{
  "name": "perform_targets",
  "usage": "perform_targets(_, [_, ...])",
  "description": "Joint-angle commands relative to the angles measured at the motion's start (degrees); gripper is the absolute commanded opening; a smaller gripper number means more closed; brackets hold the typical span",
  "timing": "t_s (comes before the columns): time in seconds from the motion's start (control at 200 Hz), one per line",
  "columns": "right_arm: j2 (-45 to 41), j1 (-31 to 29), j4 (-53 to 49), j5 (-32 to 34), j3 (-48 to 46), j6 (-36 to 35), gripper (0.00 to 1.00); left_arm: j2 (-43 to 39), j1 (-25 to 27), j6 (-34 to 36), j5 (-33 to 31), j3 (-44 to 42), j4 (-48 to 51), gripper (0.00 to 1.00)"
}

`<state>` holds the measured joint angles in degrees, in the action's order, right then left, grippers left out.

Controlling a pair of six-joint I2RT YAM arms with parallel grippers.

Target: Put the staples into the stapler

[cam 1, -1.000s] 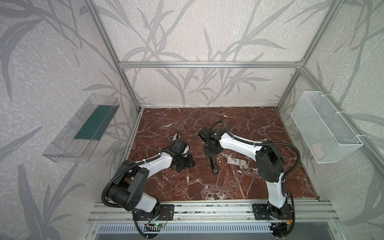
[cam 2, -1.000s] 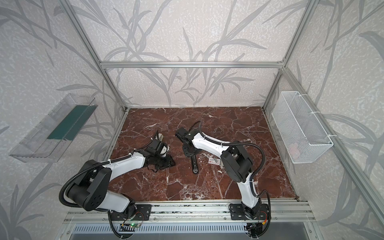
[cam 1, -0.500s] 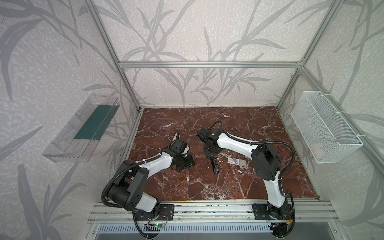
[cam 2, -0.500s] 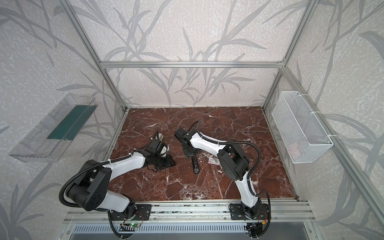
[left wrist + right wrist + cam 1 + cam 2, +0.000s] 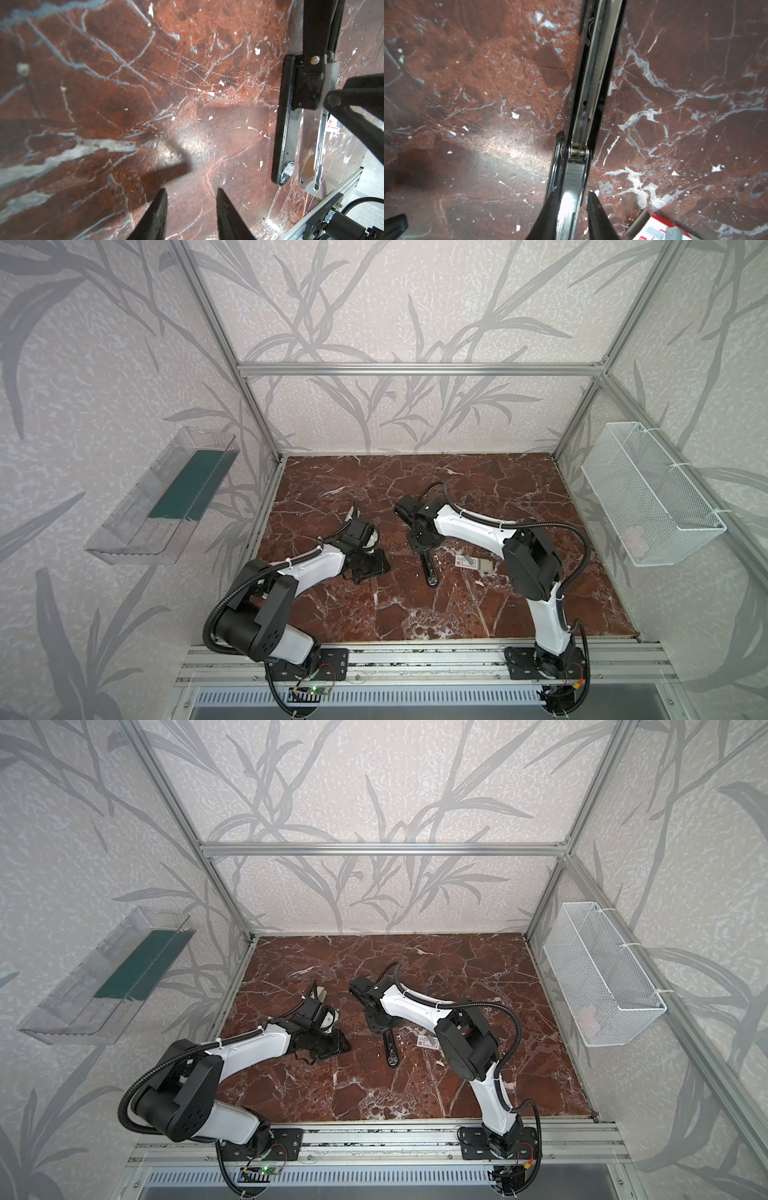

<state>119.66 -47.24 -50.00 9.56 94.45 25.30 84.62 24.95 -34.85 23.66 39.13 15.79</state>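
Silvery staples [image 5: 574, 176] lie in the rail [image 5: 600, 62] of the black stapler [image 5: 428, 571], opened flat mid-tabletop [image 5: 415, 614] so the right gripper [image 5: 571, 194] can straddle them, jaws slightly parted and clamping nothing, while the left gripper [image 5: 191, 189] hovers open and empty nearby; the fingers [image 5: 597, 220] hide whether the strip is fully seated.
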Motion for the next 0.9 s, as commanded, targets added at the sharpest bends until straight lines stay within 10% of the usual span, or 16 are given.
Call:
perform_targets(0.0, [0.21, 0.32, -0.09, -0.96, 0.73, 0.72, 0.28, -0.52, -0.34, 0.35, -0.38, -0.51, 0.29, 0.41])
perform_targets(0.895, [0.4, 0.93, -0.94, 0.24, 2.38, -0.16, 0.16, 0.29, -0.34, 0.46, -0.28, -0.19, 0.11, 0.41])
